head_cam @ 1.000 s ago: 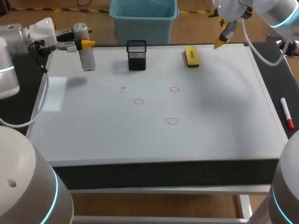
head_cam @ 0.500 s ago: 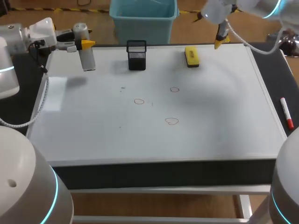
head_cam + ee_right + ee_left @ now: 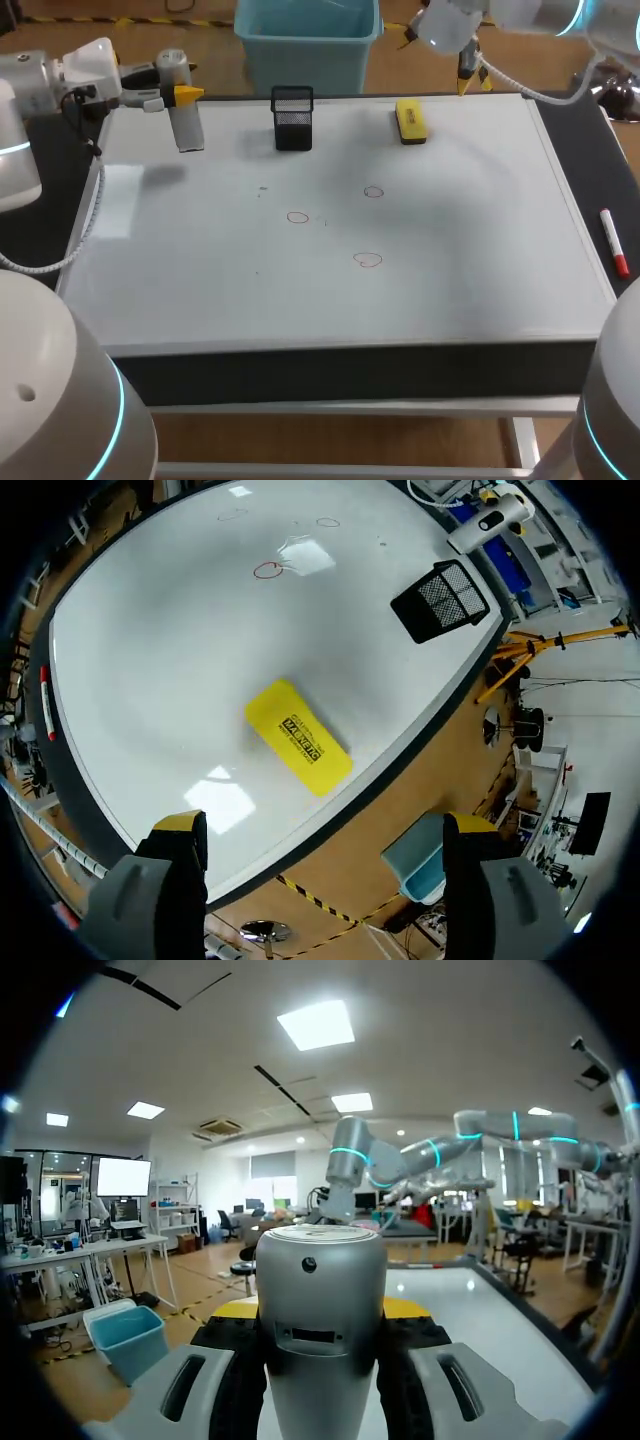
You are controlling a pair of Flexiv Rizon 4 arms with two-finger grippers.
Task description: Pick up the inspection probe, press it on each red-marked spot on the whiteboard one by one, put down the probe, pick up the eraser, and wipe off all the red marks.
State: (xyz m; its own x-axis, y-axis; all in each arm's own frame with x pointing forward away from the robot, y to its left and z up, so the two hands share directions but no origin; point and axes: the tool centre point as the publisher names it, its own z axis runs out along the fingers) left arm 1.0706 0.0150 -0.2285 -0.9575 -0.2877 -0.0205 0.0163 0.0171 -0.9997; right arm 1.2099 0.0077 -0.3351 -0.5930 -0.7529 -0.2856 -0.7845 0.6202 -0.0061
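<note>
My left gripper [image 3: 183,95] is shut on the silver inspection probe [image 3: 186,122], which hangs above the whiteboard's [image 3: 470,270] far left corner. In the left wrist view the probe [image 3: 320,1300] fills the gap between the yellow tips of the left gripper [image 3: 322,1309]. Three red marks [image 3: 374,192] [image 3: 297,217] [image 3: 368,260] sit mid-board. The yellow eraser [image 3: 410,119] lies near the far edge. My right gripper [image 3: 440,57] hovers open above that edge, and the eraser [image 3: 298,737] lies below, just ahead of the right gripper [image 3: 325,825], with nothing between its fingers.
A black mesh holder [image 3: 292,118] stands at the far edge, left of the eraser, and also appears as the holder [image 3: 441,600] in the right wrist view. A red marker [image 3: 614,243] lies off the board's right side.
My right gripper has swung left and back along the far edge, turning as it went, and now hangs nearer the eraser. The left arm and probe have not moved.
</note>
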